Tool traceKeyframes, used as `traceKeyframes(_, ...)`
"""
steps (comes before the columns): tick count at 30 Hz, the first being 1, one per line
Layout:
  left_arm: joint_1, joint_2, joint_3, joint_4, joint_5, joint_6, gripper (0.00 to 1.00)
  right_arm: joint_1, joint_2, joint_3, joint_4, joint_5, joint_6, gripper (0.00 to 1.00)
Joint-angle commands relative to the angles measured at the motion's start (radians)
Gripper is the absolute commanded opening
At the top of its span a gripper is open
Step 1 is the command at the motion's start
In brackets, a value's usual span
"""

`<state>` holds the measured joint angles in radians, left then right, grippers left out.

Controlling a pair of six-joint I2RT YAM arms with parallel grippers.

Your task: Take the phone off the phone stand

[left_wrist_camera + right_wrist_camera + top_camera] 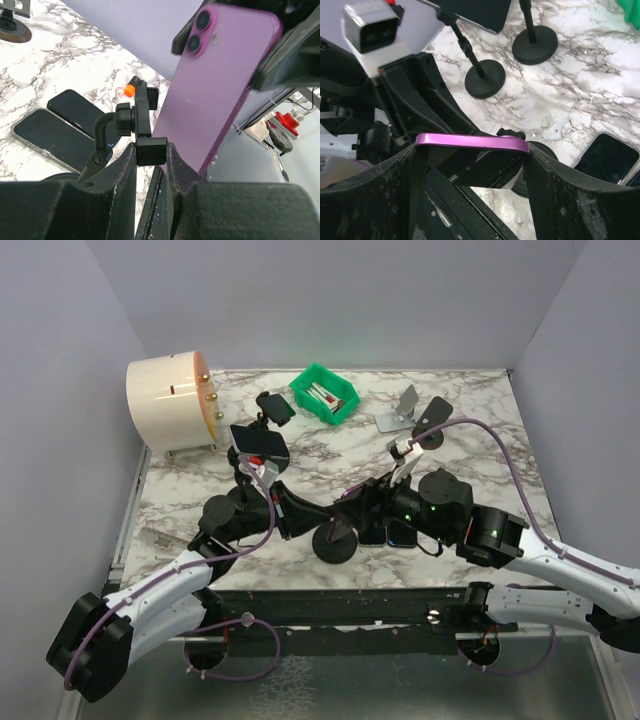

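Observation:
A purple phone (pixel 215 90) stands tilted, camera lenses up, right next to the black phone stand (pixel 132 117). My right gripper (pixel 472 150) is shut on the phone's two long edges (pixel 470 141). My left gripper (pixel 150 150) is shut on the stand's black lower clamp block. The phone's lower end is hidden behind my left fingers (pixel 185 170), so I cannot tell if it still rests in the clamp. In the top view both grippers (pixel 300 515) (pixel 368 502) meet over the stand's round base (pixel 335 542).
Two dark phones (pixel 60 130) lie flat on the marble beside the stand's base, also in the top view (pixel 390 532). Other stands (pixel 262 445) (pixel 432 420), a metal stand (pixel 398 410), a green bin (pixel 324 393) and a white round appliance (pixel 170 403) are further back.

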<state>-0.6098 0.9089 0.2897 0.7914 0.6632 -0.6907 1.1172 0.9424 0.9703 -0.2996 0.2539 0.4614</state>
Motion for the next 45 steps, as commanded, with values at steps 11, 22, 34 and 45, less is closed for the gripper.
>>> traceKeyframes(11, 0.004, -0.128, 0.046, -0.191, -0.013, 0.08, 0.41, -0.005, -0.063, 0.135, -0.064, -0.084, -0.044, 0.0)
traceKeyframes(22, 0.004, -0.283, 0.122, -0.376, -0.033, 0.181, 0.78, -0.005, -0.12, 0.196, -0.137, -0.11, -0.058, 0.0)
traceKeyframes(34, 0.004, -0.211, 0.415, -0.669, -0.23, 0.203, 0.99, -0.005, 0.004, 0.35, -0.259, 0.109, 0.003, 0.0)
traceKeyframes(45, -0.001, -0.136, 0.451, -0.598, -0.135, 0.246, 0.99, -0.005, 0.076, 0.418, -0.322, 0.333, 0.083, 0.0)
